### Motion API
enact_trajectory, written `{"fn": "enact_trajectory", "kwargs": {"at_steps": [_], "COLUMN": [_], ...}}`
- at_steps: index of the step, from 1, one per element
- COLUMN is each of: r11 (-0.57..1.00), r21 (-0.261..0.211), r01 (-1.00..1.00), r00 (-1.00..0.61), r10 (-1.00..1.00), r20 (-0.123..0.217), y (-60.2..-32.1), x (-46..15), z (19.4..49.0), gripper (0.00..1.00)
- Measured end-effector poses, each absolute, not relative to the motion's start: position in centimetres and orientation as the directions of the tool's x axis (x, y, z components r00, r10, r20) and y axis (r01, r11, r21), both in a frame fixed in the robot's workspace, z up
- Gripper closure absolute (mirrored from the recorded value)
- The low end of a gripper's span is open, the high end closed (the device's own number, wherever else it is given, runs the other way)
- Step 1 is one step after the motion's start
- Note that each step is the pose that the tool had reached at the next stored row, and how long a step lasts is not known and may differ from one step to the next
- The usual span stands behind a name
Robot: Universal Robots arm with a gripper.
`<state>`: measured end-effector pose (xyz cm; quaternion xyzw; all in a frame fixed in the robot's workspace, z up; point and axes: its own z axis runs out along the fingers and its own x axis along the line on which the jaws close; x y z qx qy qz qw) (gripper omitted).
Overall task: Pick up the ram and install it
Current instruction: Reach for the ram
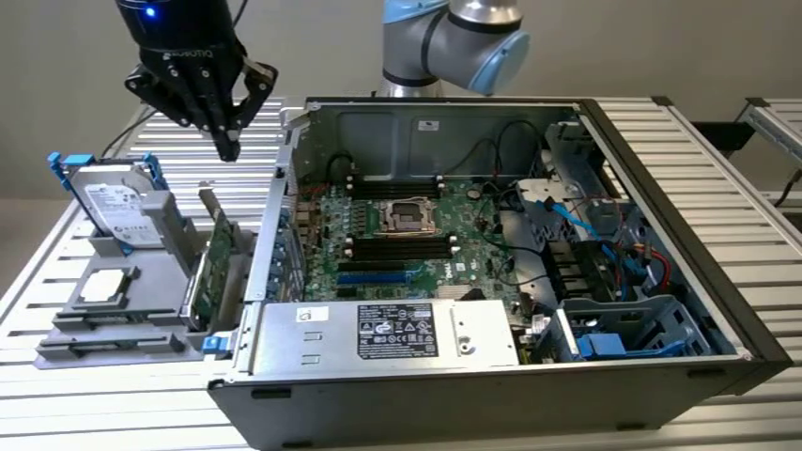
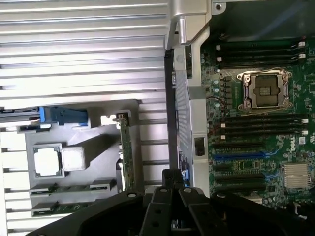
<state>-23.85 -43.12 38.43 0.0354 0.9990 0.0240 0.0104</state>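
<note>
Above the grey tray (image 1: 75, 357) holding the ram (image 2: 74, 187), the end effector (image 1: 228, 150) hangs clenched, empty

Exterior cam: high, angled down, mid-range, whole open PC case (image 1: 501, 413) plus parts holder (image 1: 75, 349). Wrist cam: straight down past gripper (image 2: 172, 178), closer. Overlap: motherboard (image 1: 449, 224), CPU socket (image 1: 408, 215), holder.
</note>
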Motion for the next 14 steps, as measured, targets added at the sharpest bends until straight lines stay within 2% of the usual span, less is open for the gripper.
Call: {"fn": "enact_trajectory", "kwargs": {"at_steps": [14], "r11": [0.996], "r21": [0.049], "r01": [0.07], "r00": [-0.997], "r10": [0.071], "r20": [-0.019], "y": [-45.6], "x": [-29.0], "z": [37.2], "gripper": [0.89]}}
